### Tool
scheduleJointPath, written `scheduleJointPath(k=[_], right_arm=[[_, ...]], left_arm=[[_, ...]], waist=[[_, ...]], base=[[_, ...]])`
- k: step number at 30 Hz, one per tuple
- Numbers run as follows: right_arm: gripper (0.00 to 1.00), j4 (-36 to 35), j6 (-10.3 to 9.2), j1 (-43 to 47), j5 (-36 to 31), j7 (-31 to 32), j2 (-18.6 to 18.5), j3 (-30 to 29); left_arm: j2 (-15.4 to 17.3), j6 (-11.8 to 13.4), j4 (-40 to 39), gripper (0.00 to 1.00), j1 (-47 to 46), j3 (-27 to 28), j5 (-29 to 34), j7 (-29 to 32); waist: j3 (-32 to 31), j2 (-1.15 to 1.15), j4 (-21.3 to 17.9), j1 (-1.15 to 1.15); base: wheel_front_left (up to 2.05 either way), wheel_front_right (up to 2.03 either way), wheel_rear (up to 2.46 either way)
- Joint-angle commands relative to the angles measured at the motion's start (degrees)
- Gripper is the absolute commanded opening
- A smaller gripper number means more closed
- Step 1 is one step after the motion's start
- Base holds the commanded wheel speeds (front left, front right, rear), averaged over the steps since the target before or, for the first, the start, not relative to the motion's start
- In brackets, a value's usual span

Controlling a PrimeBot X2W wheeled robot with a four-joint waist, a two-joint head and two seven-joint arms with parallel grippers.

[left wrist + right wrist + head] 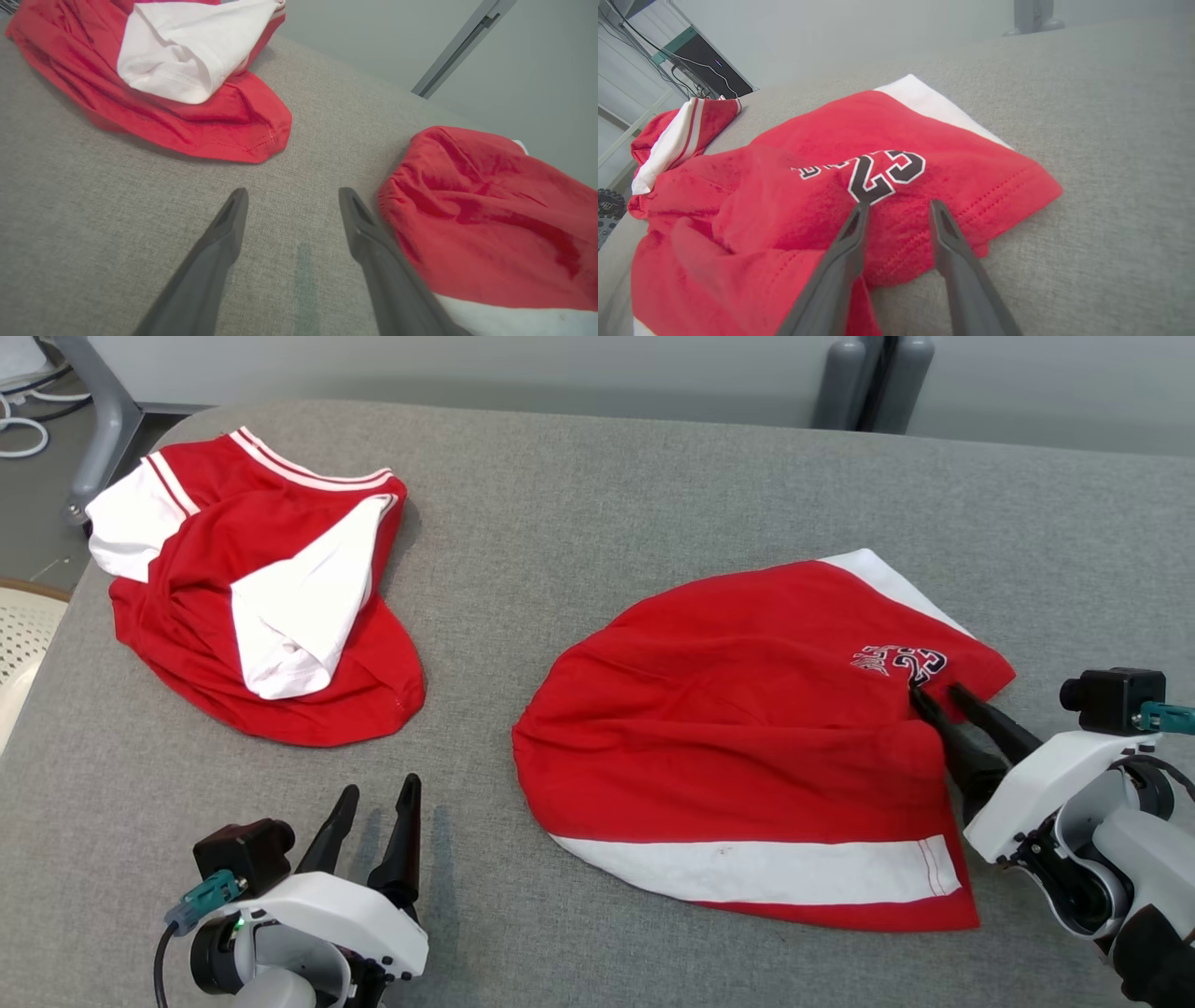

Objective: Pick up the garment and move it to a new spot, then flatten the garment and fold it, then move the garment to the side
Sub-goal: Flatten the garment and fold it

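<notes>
The whole thing sat on a grey cloth-covered table [597, 495], with a pale wall behind it, two grey posts [854, 383] at the far edge and white cables [19, 429] on the floor far left.

The garment [747, 747], red with white bands, lay rumpled on the right half. A second red-and-white garment [280, 607] was bunched up at the far left, well apart from it.

We found the right gripper [934, 691] partway open, fingertips resting on the garment's right corner with nothing pinched between them. The left gripper [381, 786] was spread wide over bare table at the near left, holding nothing.

From the head we could barely read the print. The right wrist camera showed a clear "23" [882, 175] just beyond the fingertips, plus a dark box with cables [710, 65] on a shelf across the room. The left wrist camera showed the garment's rounded left edge just beside its right finger [373, 242].
</notes>
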Motion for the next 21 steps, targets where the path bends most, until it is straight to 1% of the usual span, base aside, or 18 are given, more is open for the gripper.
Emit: scheduleJointPath(k=[1, 4, 9, 14, 19, 21], right_arm=[[1.0, 0.45, 0.01, -0.7, 0.1, -0.63, -0.03, -0.18], [1.0, 0.78, 0.01, -0.34, -0.18, -1.12, -0.01, -0.44], [1.0, -0.88, 0.01, 1.43, -1.03, -1.33, -1.0, -1.24], [1.0, -3.1, 0.01, 3.85, -4.26, -1.37, -1.49, -5.41], [1.0, -6.3, 0.01, 7.69, -8.85, -1.33, -1.03, -10.19], [1.0, -7.4, 0.01, 9.1, -11.17, -1.31, -0.97, -10.89]], left_arm=[[0.19, -0.08, 0.14, 1.0, -0.58, 0.2, 0.21, -0.32], [0.39, -0.11, 0.37, 1.0, 0.01, 0.15, 0.03, -0.3], [0.94, -0.16, 0.32, 1.0, 1.03, 0.17, -0.32, -0.07], [1.35, 0.2, -0.15, 1.0, 1.41, 0.27, -0.38, 0.0], [1.65, 0.36, -0.31, 1.0, 2.5, 0.35, -0.65, 0.01], [1.73, 0.41, -0.39, 1.0, 2.45, 0.43, -0.81, -0.01]], waist=[[-0.57, 0.0, -0.42, 0.0], [-1.82, 0.0, -1.43, 0.0], [-3.69, 0.0, -3.66, 0.0], [-5.07, 0.0, -6.09, 0.0], [-6.35, 0.0, -8.42, 0.0], [-6.82, 0.0, -9.2, 0.0]], base=[[0.0, 0.0, 0.0], [0.0, 0.0, 0.0], [0.0, 0.0, 0.0], [0.0, 0.0, 0.0], [0.0, 0.0, 0.0], [0.0, 0.0, 0.0]])
